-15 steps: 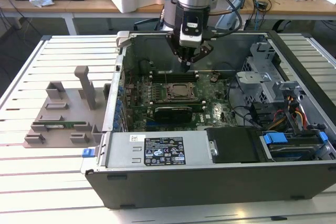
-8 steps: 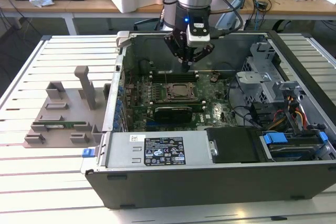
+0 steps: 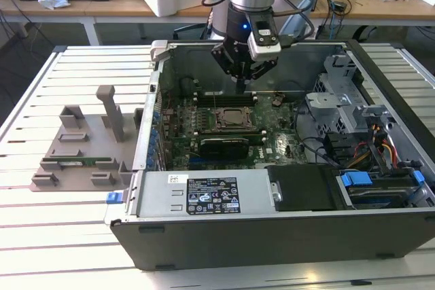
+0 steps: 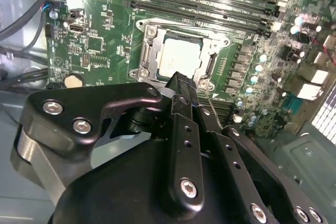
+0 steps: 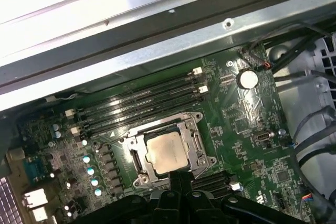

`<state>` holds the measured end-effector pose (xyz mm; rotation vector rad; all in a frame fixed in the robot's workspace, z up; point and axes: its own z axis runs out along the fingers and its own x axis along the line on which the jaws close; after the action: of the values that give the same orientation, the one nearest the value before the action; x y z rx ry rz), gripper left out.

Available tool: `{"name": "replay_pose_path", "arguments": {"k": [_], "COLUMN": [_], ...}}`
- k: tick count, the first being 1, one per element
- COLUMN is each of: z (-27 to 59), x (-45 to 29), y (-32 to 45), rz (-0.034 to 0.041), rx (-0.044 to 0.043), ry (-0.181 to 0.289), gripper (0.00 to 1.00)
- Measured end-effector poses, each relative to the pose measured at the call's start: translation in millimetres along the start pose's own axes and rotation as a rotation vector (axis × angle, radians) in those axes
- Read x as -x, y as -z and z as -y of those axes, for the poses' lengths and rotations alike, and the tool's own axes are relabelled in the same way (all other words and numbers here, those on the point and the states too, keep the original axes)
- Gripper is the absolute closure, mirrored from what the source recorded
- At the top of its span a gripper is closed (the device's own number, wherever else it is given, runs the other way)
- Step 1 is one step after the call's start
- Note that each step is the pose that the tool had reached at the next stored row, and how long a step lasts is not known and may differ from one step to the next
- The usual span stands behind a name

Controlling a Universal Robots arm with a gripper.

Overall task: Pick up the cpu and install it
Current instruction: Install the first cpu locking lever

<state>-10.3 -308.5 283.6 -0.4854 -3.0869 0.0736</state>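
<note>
Cpu (image 5: 167, 153) seated in motherboard socket (image 5: 137, 148), pincer (image 3: 241, 86) close above it, fingers pressed together, holding nothing

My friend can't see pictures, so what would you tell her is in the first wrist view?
A silver square cpu lies in its socket on a green motherboard inside a metal computer case. The black end effector hangs close beside the socket, and long memory slots run along the socket's other side.
</note>
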Motion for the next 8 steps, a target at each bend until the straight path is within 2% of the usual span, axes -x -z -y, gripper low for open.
{"name": "replay_pose_path", "arguments": {"k": [8], "z": [0.0], "x": [0.0], "y": [0.0], "rz": [0.0048], "rx": [-0.0009], "ry": [0.097], "gripper": [0.89]}}
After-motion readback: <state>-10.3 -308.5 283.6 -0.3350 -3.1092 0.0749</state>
